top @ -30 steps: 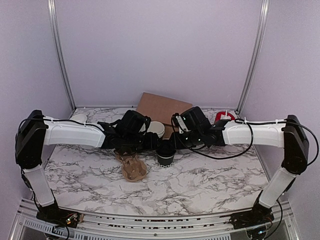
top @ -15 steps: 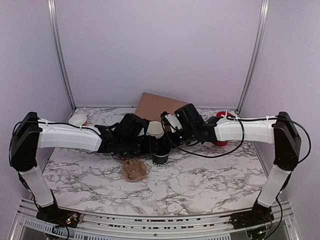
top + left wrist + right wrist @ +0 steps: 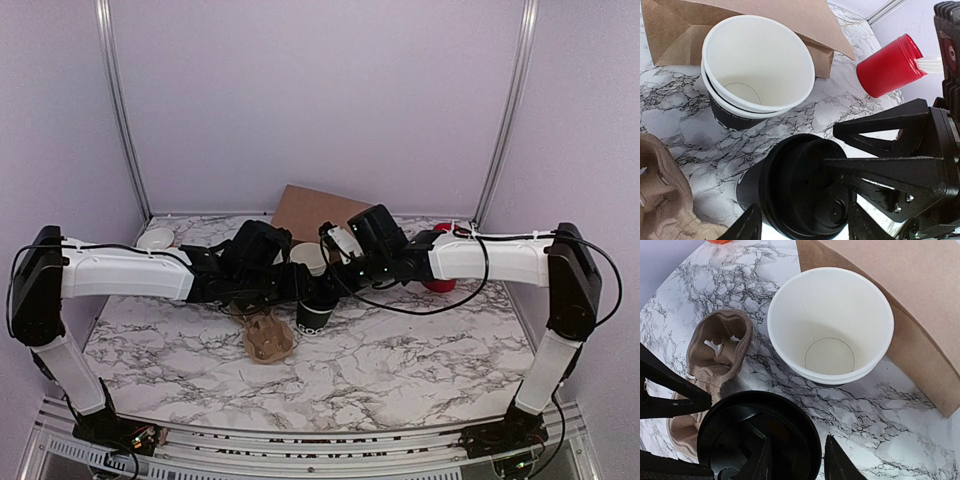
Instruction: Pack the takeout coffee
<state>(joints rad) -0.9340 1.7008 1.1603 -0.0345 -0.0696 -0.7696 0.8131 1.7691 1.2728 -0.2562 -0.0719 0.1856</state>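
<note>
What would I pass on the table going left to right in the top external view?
In order: small white round piece → cardboard cup carrier → takeout coffee → red cylinder.

Top external: fixed high behind the arm bases, facing the back wall, distant, with the whole table (image 3: 400,370) in frame. Left wrist: close, angled down toward the back right. Right wrist: close, steeply down, toward the back left. All three views share the coffee (image 3: 800,192), cups (image 3: 757,65) and bag (image 3: 920,305).
</note>
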